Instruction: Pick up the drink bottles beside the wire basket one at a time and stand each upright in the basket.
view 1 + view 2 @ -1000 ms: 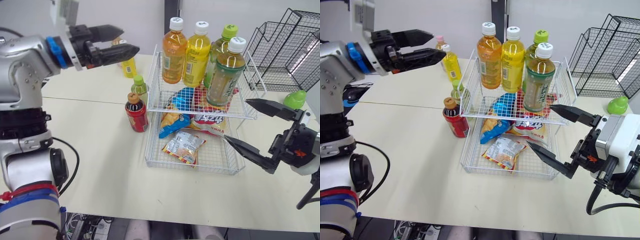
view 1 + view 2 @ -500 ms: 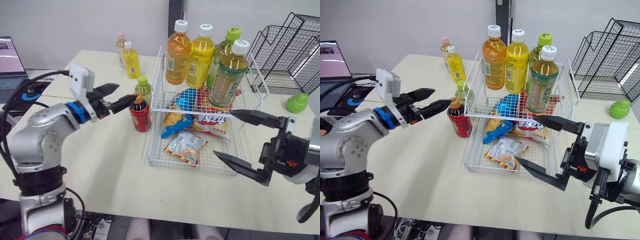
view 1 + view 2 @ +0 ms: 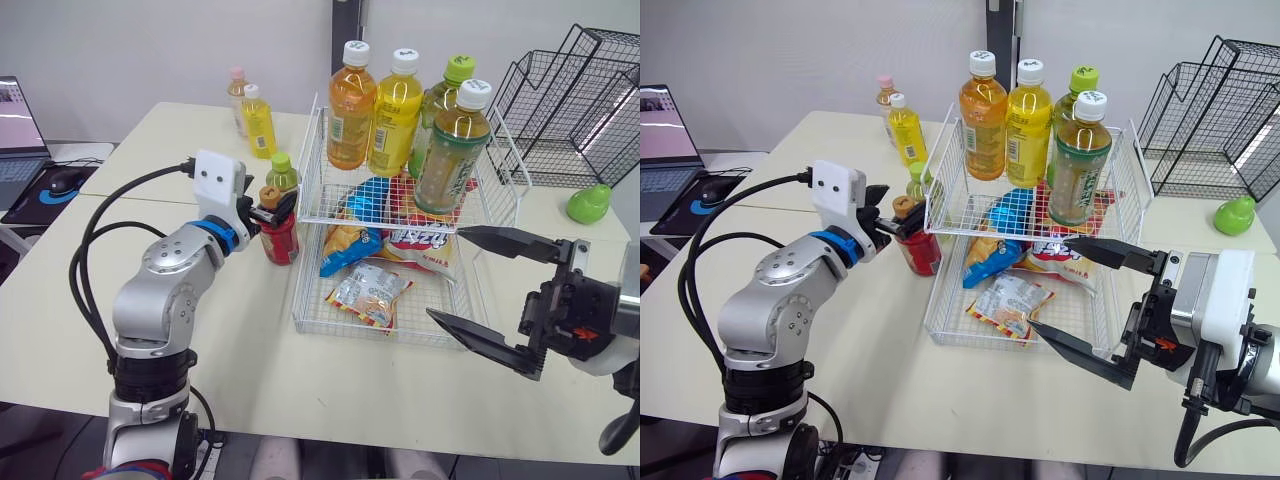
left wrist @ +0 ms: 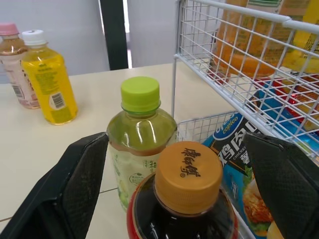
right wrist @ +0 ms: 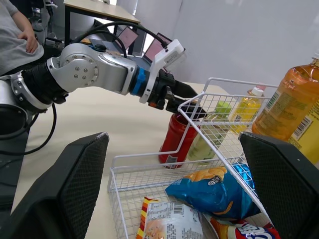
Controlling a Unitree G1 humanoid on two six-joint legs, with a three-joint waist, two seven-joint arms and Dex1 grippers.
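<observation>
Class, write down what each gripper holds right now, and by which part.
Nothing is held. The left gripper is open around the orange cap of the red bottle, fingers clear of it; the right gripper is open near the wire basket.

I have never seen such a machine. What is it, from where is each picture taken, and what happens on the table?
It is a two-armed robot; each arm ends in a two-fingered tool. Two pictures come from cameras in its head, looking down; two come from cameras on its wrists. On the table stands a wire basket, with four bottles above and snack bags below. The left tool is open around a red-labelled bottle beside the basket, not gripping it. The right tool is open and holds nothing.
</observation>
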